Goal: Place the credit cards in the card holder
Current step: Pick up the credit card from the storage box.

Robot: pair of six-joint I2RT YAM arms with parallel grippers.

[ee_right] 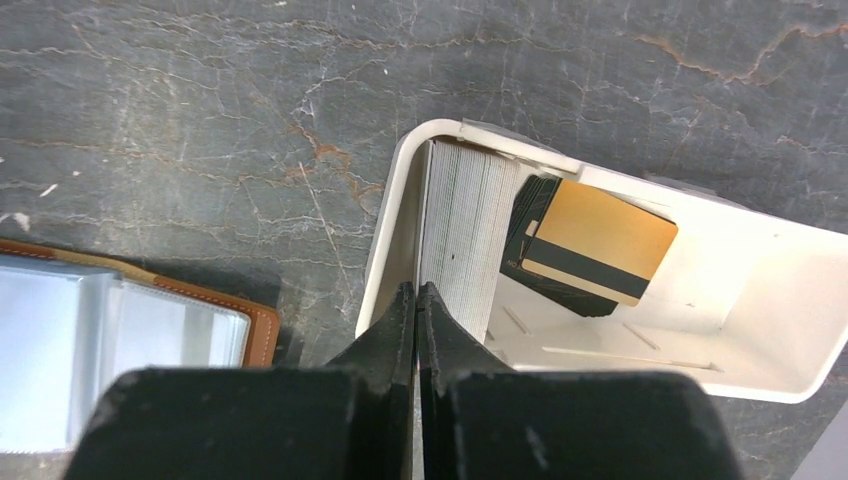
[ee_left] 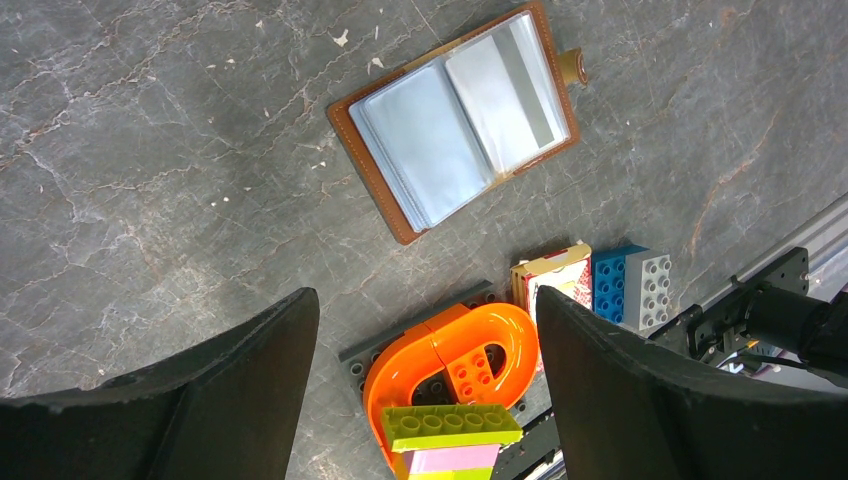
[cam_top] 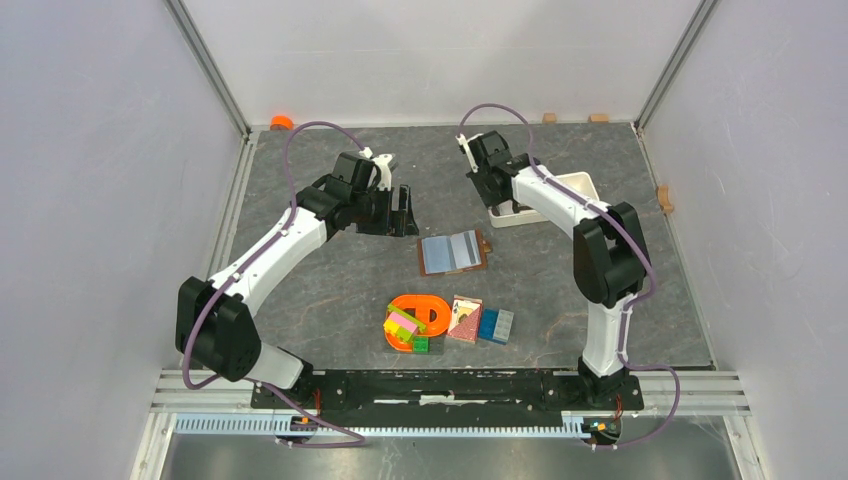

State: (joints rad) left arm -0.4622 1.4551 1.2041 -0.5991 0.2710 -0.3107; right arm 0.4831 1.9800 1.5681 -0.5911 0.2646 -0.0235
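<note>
The card holder [cam_top: 453,252] lies open at the table's middle, brown rim, clear sleeves up; it also shows in the left wrist view [ee_left: 455,125] and the right wrist view [ee_right: 120,330]. The credit cards stand on edge as a pale stack [ee_right: 465,230] in the white tray [ee_right: 390,230]; a gold card with a black stripe [ee_right: 600,240] lies beside them on a dark one. My right gripper [ee_right: 417,290] is at the stack's left end, jaws pressed together on what looks like a thin card seen edge-on. It also shows from above [cam_top: 498,200]. My left gripper [cam_top: 400,205] hangs open and empty left of the card holder.
An orange curved track with stacked bricks [cam_top: 415,320] sits on a grey plate at the front. A red playing-card pack [cam_top: 465,318] and blue and grey bricks [cam_top: 497,325] lie next to it. The white tray [cam_top: 575,185] stands at the back right. Enclosure walls surround the table.
</note>
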